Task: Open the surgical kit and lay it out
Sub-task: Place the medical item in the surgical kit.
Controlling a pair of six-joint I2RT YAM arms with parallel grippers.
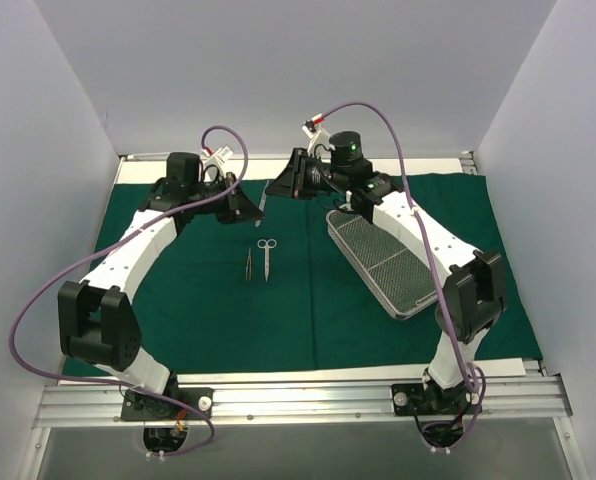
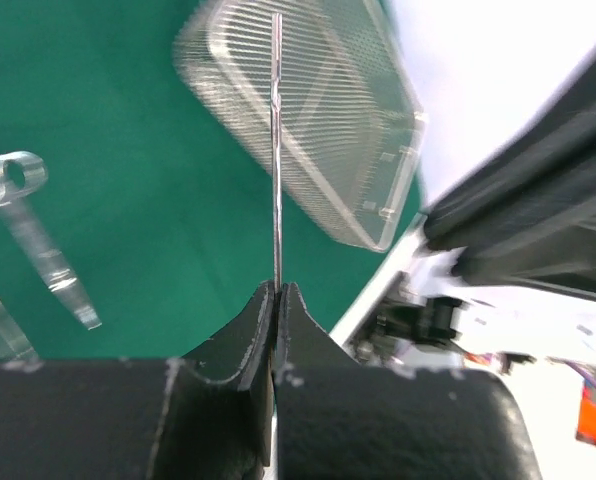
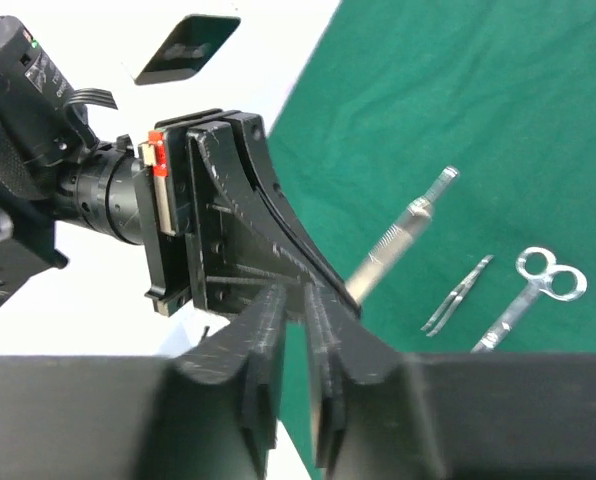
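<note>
Our left end effector (image 2: 276,296) clamps a slim steel instrument (image 2: 276,150) aimed toward the far edge, away from the tweezers (image 3: 458,293) and scissors (image 3: 508,314); our right end effector (image 3: 296,300) stands narrowly parted, empty.

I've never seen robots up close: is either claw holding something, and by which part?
The left gripper pinches a thin flat steel instrument by one end; the rest sticks out free. The right gripper holds nothing.

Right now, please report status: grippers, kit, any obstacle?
Left gripper shut on thin steel tool, held above cloth. Right gripper slightly open, empty, beside it. Tweezers and scissors on cloth, tray empty at right. No obstacle seen.
</note>
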